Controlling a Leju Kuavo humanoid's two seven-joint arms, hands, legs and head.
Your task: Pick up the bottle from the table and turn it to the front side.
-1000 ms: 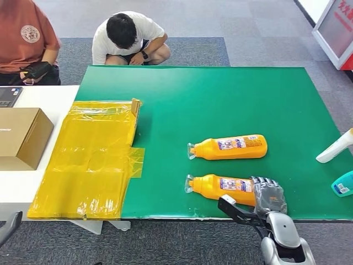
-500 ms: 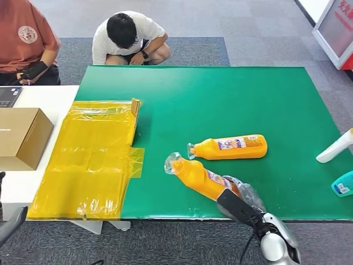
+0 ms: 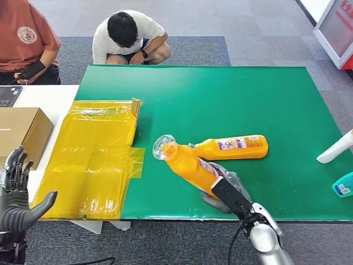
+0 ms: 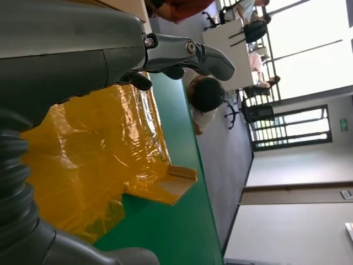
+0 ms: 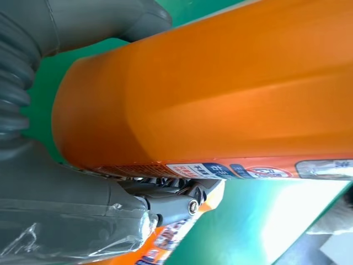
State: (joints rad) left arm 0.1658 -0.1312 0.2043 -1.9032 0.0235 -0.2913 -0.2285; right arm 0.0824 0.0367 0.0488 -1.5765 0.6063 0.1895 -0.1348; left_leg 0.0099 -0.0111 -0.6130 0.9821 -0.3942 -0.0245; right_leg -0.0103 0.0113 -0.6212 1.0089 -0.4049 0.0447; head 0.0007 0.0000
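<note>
- Held bottle [image 3: 189, 165] now off the green table [image 3: 250, 99], tilted cap-up, where a second ago it lay flat beside the second orange bottle [image 3: 233, 147].
- Clear cap [image 3: 161, 146] swung up and toward the yellow plastic sheet [image 3: 91, 160], well clear of where it lay flat beside the second orange bottle.
- Right hand [image 3: 226, 190] wrapped around the lower body of the held bottle, grey thumb under it, fingers over the label; a firm grasp, by the look of the right wrist view, where orange plastic [image 5: 216, 88] sits tight against the palm.
- Neck of the held bottle now just in front of the second orange bottle's cap, close enough that contact cannot be ruled out.
- Left hand [image 3: 14, 201] newly risen into sight, far on the other side of the yellow plastic sheet from the second orange bottle, fingers spread, grasping nothing.
- Meaning for the task: pick-up looks done; turning to the front side seems under way, label partly visible but angled.
- Risk: brushing the second orange bottle during the rest of the turn.
</note>
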